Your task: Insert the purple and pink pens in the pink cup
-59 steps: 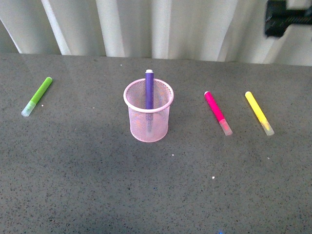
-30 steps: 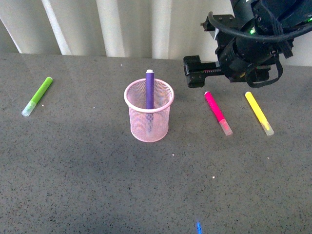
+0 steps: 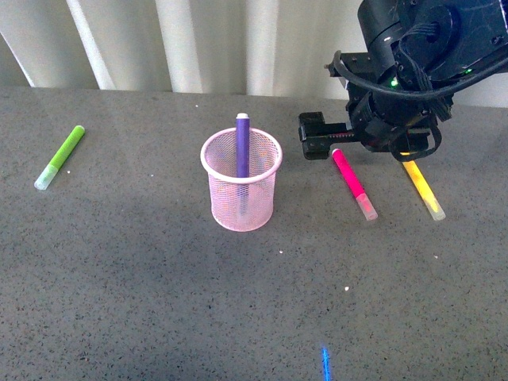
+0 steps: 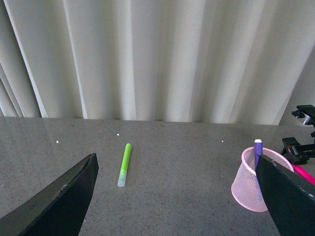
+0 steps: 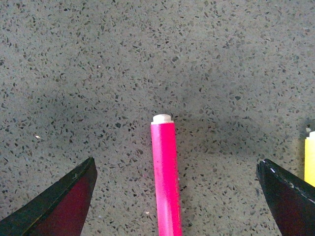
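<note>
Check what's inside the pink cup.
Only the purple pen stands inside the pink cup, its top poking above the rim. The pink pen lies outside on the table. The cup's bottom is blurred by the mesh, so anything small there can't be ruled out.

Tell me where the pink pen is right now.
In the front view the pink pen lies flat right of centre, between the pink cup and the yellow pen; the right wrist view shows it centred between the open jaws.
</note>
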